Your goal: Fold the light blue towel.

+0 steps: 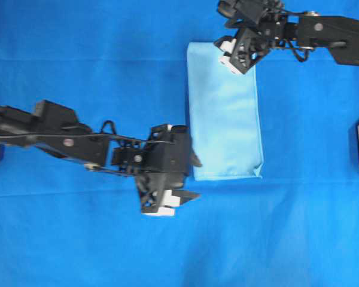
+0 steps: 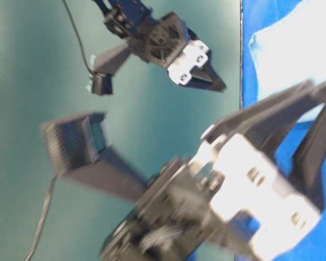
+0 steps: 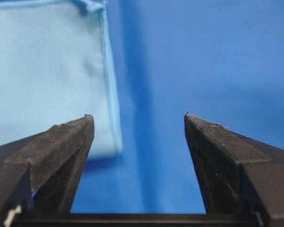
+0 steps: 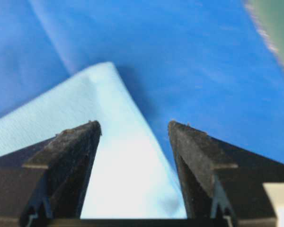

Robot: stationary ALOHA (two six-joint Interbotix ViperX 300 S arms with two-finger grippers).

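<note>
My pale sky-blue microfibre towel (image 1: 224, 110) lies folded lengthwise up-down, with my left tool (image 1: 188, 178) spread empty just beside its bottom-left corner and my right tool (image 1: 227, 54) spread empty over the top edge.

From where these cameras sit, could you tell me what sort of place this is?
Most likely a robot manipulation test bench, not a home. Two black arms work over a royal-blue table cloth holding only a folded light blue towel, with a plain teal backdrop behind. Both the left gripper and the right gripper stand open.
</note>
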